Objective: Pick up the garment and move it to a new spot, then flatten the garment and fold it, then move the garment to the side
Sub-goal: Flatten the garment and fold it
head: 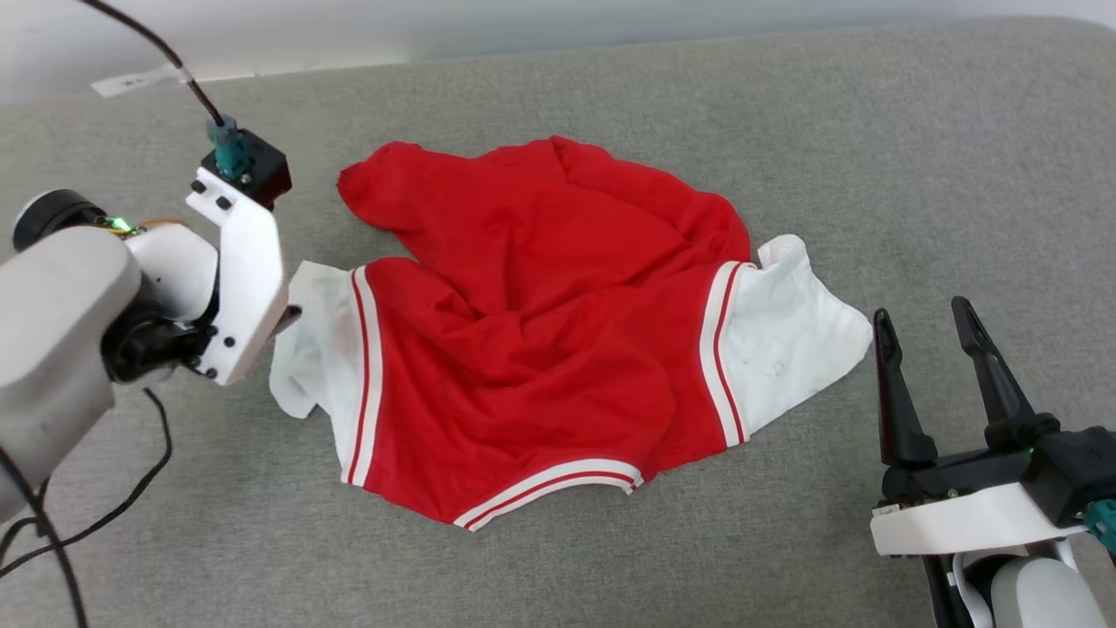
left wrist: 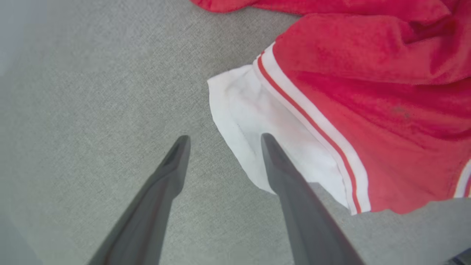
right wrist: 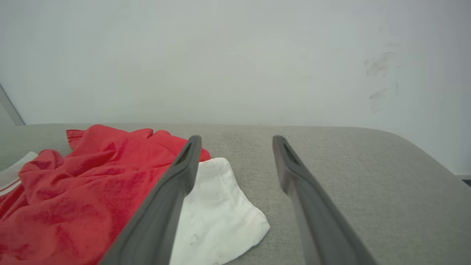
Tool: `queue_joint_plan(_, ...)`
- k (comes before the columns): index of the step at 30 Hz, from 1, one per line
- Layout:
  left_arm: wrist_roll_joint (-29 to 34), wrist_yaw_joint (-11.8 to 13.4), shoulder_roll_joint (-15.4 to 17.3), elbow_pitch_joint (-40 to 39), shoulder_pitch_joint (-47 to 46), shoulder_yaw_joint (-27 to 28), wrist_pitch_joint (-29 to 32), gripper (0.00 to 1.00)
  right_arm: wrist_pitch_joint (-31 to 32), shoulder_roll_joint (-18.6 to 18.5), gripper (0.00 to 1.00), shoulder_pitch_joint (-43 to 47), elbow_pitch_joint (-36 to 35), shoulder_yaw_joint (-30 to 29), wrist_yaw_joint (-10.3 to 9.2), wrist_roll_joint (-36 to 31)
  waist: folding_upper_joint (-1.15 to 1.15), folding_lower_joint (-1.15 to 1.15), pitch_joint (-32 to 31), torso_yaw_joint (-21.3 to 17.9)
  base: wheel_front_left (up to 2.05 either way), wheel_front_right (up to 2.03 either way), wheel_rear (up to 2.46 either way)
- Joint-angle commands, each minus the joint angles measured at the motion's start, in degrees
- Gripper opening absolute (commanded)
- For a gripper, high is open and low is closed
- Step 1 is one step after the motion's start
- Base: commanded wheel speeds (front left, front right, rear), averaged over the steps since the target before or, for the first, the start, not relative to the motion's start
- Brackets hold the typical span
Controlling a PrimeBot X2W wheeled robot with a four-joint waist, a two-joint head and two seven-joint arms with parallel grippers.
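Head view: the garment (head: 540,331) lies crumpled on the grey cushion (head: 872,131), plain red side up. Its long axis runs sleeve to sleeve between the claws. The left claw (head: 292,316) is nearer, at one white sleeve.

Left wrist view: the left claw (left wrist: 225,137) is spread wide and holds nothing. The sleeve's edge lies at its tips.

Right wrist view: the right claw (right wrist: 237,138) is wide and empty, with the garment to its left. No writing can be read.

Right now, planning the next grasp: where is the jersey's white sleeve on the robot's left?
Head view, left side: the white sleeve lies on the grey cushion, the left gripper's open jaws straddling its outer edge.
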Motion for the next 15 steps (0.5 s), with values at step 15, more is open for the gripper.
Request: queue_joint_plan(15, 1.4, 0.1, 2.9, -8.6, 5.3, -1.1, 8.9, 1.0, -0.1, -0.5, 1.0, -1.4, -1.0, 0.4, -0.04, 0.5, 0.0, 0.0, 3.3, -1.2, 0.0, 0.0, 0.0)
